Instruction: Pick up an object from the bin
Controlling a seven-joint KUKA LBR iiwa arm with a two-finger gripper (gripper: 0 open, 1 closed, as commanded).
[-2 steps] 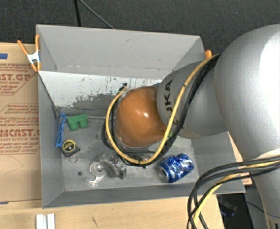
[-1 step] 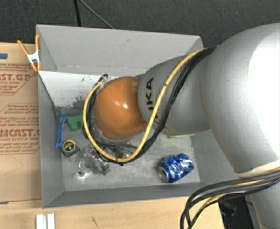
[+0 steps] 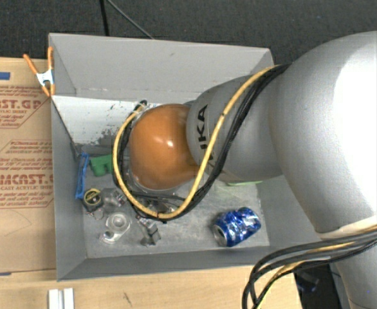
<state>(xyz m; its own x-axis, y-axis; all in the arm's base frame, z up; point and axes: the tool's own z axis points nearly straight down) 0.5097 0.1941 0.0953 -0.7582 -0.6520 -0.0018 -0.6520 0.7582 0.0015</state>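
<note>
Grey metal bin [image 3: 163,63] sits centre-left of frame. The arm [image 3: 317,134] enters from the right, its orange cover [image 3: 159,147] over the bin's middle, with yellow and black cables [image 3: 116,163] looped round it. A green block [image 3: 100,165] lies just left of the cover. A blue strip [image 3: 81,176] leans by the left wall. A small dark round part [image 3: 91,198] sits lower left, with a clear round piece [image 3: 116,227] below it and a small grey metal piece [image 3: 151,234] beside that. A crushed blue can [image 3: 237,226] lies lower right, well apart from the rest.

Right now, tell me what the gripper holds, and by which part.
Cannot be told: the arm's orange cover blocks the view of any hold.
</note>
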